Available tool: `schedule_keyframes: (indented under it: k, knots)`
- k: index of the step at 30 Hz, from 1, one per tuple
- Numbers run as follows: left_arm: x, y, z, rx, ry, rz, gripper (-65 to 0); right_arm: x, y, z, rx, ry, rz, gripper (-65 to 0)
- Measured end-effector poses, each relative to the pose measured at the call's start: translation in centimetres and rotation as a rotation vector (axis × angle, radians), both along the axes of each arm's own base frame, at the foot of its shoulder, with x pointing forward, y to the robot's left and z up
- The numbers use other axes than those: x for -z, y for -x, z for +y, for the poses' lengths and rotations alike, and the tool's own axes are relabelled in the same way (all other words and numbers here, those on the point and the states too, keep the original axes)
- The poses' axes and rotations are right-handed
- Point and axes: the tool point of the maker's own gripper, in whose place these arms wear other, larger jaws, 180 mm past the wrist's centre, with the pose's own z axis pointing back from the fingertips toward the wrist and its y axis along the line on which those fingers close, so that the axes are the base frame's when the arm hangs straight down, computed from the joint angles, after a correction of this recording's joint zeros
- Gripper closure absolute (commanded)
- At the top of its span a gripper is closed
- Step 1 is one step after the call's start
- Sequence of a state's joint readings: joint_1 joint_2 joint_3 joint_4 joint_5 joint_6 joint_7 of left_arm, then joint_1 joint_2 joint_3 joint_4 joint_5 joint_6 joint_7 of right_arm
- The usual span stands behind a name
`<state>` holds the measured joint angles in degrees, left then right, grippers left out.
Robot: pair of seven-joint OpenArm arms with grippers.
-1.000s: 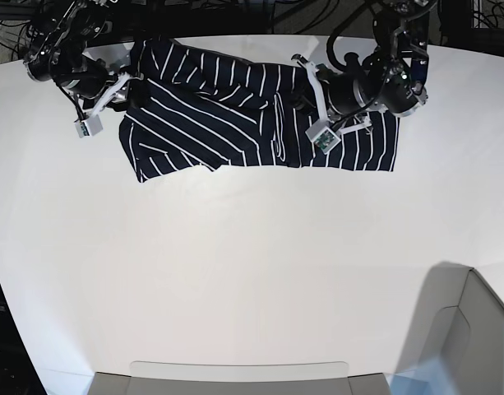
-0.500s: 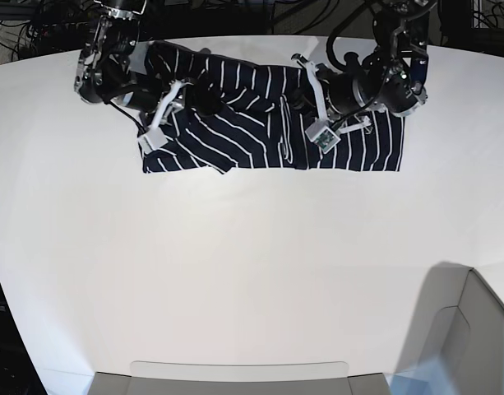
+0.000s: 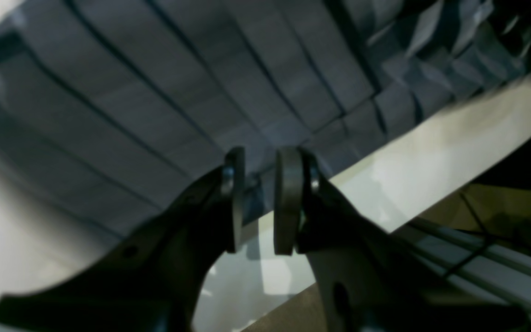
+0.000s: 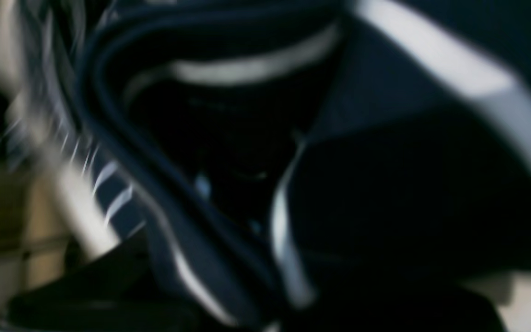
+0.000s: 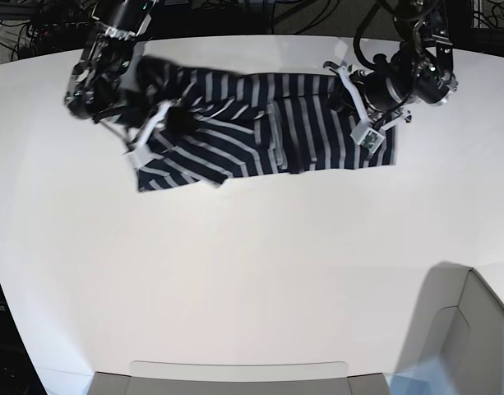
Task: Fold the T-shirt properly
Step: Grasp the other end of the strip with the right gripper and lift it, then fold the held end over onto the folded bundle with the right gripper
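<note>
The dark navy T-shirt with thin white stripes lies crumpled along the table's far side. My left gripper is at the shirt's right part in the base view. In the left wrist view this gripper is nearly shut, with an empty gap between its fingers and the T-shirt beyond them. My right gripper is pressed into a bunched fold at the shirt's left part. The right wrist view is blurred and filled with T-shirt fabric, which hides the fingers.
The white table stretches toward the near side. A grey box stands at the near right corner. A flat grey tray lies at the near edge. Dark cables run behind the table's far edge.
My right arm swung in from the shirt's left end onto the cloth, which bunched around it. My left arm shifted toward the base view's right.
</note>
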<state>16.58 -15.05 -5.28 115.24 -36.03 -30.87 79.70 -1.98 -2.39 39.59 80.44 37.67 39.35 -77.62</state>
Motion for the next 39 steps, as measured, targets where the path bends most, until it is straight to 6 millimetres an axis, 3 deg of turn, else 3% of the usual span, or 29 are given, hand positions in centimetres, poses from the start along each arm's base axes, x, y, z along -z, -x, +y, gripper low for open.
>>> schedule_keyframes:
  k: [5,9,12,15,18,22,25,27,31,35,39]
  knots:
    - [-0.2,-0.3,1.6,-0.052,-0.017,-0.008,-11.3,-1.5,-2.0,-8.5,0.081,0.194,-0.006,0.0]
    - [0.0,0.0,2.3,-0.074,-0.025,0.000,-11.3,-3.7,-4.4,-10.4,0.084,0.242,-0.053,0.0]
    - [-0.1,0.0,2.2,-0.073,-0.023,-0.002,-11.3,-7.1,-6.9,-10.3,0.185,0.259,-0.075,0.0]
    - [0.1,0.3,2.7,-0.067,-0.040,0.005,-11.3,-11.0,-8.5,-7.4,0.186,0.302,-0.175,0.0]
    - [0.4,1.0,3.5,-0.057,-0.067,0.027,-11.3,-13.4,-8.1,-0.3,0.096,0.248,-0.231,0.0]
    - [0.3,1.0,4.6,-0.044,-0.103,0.025,-11.3,-11.3,-5.5,7.3,-0.049,0.209,-0.102,0.0]
    - [0.4,1.0,4.8,-0.044,-0.107,0.028,-11.3,-8.8,-4.2,10.4,-0.112,0.240,-0.013,0.0]
    - [0.4,1.1,4.8,-0.044,-0.107,0.031,-11.3,-7.5,-3.8,12.0,-0.116,0.261,0.018,0.0]
    - [0.7,1.6,4.8,-0.043,-0.108,0.045,-11.3,-4.3,-3.0,13.0,-0.155,0.404,0.090,0.0]
    - [0.6,1.5,4.8,-0.043,-0.107,0.041,-11.3,-3.8,-1.9,14.7,-0.221,0.494,0.090,0.0]
    - [0.5,1.3,5.2,-0.039,-0.121,0.039,-11.3,-4.4,0.1,16.8,-0.302,0.508,0.070,-13.3]
